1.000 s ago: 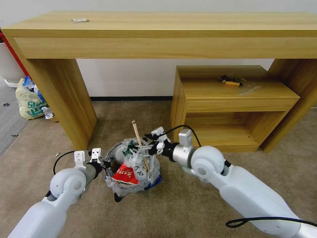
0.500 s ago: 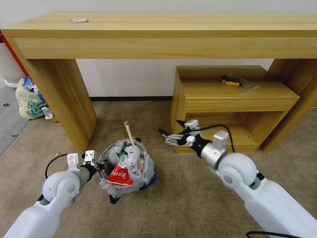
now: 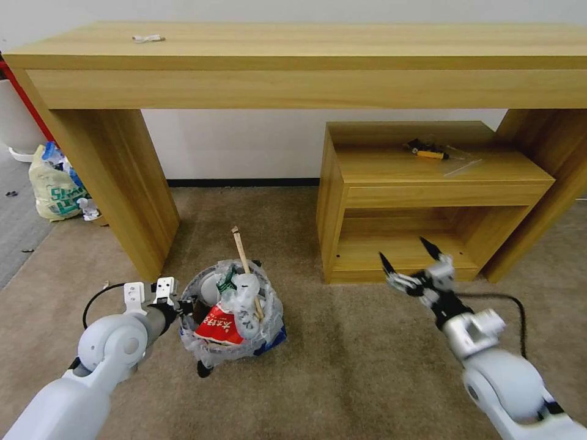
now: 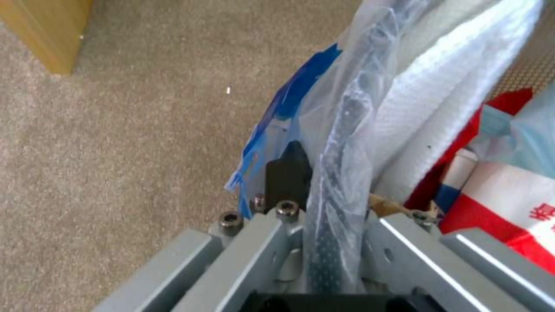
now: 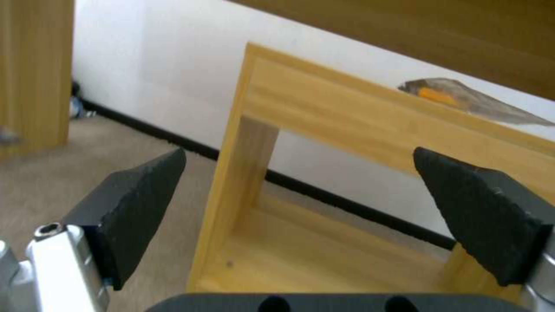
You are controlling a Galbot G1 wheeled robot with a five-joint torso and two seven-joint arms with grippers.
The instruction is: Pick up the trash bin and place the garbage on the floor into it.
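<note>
The left tool (image 3: 191, 304) grips the trash bin (image 3: 231, 315) rim at nine o'clock; the right tool (image 3: 411, 261) hangs open, empty. Next move calls for finding more garbage on the floor (image 3: 342, 360).

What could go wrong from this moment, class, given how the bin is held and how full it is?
1. The left gripper holds the trash bin by one side of its rim alone, pinching the plastic liner too; the bin could tilt or the liner tear.
2. The wooden stick juts well above the heaped garbage and might tip out onto the floor.
3. The open right gripper hangs near the low shelf unit and could knock it.
</note>
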